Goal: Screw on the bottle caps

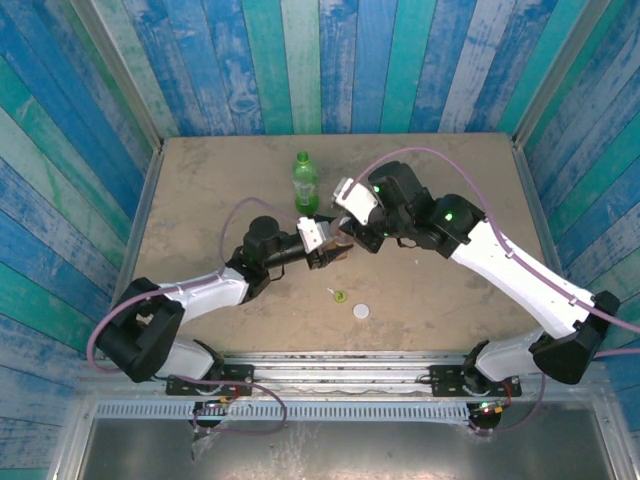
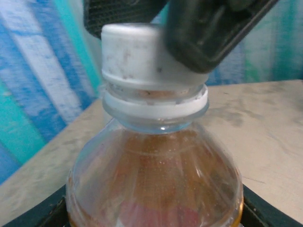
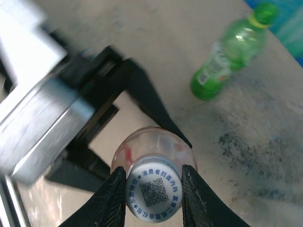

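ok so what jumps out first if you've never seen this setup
Over the middle of the table, the left gripper clamps the amber bottle while the right gripper pinches the white cap on its neck. Behind them the green bottle stands upright, still uncapped, and a loose white cap lies nearer the front edge.

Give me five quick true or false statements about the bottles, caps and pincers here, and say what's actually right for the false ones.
1. The right pincer grips the white cap on the amber bottle. True.
2. The green bottle lies on its side. False: it stands upright on the table.
3. The left pincer holds the amber bottle's body. True.
4. The gripped cap is yellow-green. False: it is white, with a printed code on top.
5. A loose white cap lies on the table. True.
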Robot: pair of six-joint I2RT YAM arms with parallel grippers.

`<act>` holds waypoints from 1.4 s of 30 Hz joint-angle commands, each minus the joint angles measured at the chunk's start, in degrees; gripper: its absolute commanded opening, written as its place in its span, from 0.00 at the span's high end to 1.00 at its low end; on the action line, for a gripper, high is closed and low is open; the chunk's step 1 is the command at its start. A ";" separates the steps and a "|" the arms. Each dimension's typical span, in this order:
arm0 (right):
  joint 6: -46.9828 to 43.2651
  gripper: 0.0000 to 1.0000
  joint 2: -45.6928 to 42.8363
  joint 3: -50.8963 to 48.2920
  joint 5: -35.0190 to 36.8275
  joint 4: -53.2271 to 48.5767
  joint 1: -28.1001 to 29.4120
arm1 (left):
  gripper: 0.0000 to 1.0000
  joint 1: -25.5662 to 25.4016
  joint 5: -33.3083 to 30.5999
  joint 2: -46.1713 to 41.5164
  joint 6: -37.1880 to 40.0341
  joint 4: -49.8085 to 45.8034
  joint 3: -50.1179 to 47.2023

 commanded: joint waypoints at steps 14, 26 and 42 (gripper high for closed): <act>26.85 0.74 6.21 7.32 15.07 -9.37 2.47 | 0.43 -8.25 -26.80 -1.14 8.29 13.52 -5.48; -9.51 0.42 -6.37 -3.32 -8.43 0.22 -3.44 | 0.43 -1.73 0.93 -5.74 0.45 0.10 -6.71; -46.00 0.53 -8.52 -11.93 -45.20 1.26 -10.53 | 0.43 0.45 34.49 -0.55 9.07 -16.96 5.74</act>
